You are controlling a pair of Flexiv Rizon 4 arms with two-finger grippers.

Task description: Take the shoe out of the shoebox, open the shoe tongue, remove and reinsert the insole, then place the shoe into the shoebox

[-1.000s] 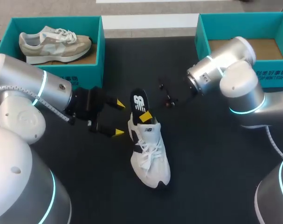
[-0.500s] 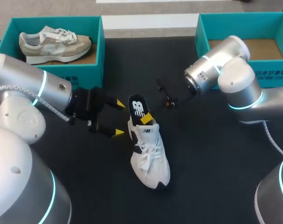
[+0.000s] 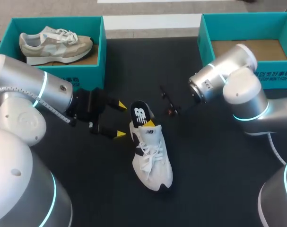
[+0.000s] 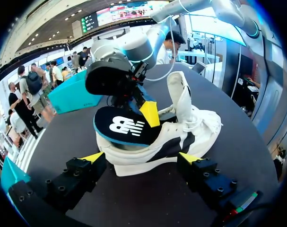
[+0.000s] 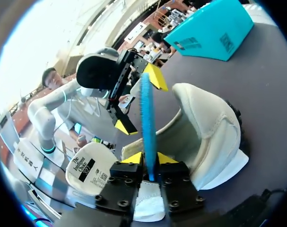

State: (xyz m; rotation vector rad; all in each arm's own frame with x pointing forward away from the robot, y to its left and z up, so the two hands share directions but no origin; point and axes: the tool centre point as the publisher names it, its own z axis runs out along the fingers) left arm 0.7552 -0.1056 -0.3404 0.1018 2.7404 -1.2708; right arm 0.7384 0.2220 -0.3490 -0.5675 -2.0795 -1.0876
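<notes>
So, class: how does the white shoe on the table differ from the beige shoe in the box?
The white shoe stands on the black table; the beige shoe lies in the teal box. The white shoe's insole sticks out, pinched by the right claw; the beige shoe is untouched. Both are laced.

My right arm (image 3: 242, 90) hides part of the right box (image 3: 238, 21). From above, only 1 tip of my right gripper (image 3: 149, 124) shows. The shoe (image 3: 152, 158) hides the front end of the insole (image 3: 140, 113).

beige sneaker (image 3: 56, 43) | inside far-left teal box (image 3: 100, 53) | black tabletop (image 3: 214, 170)
</notes>
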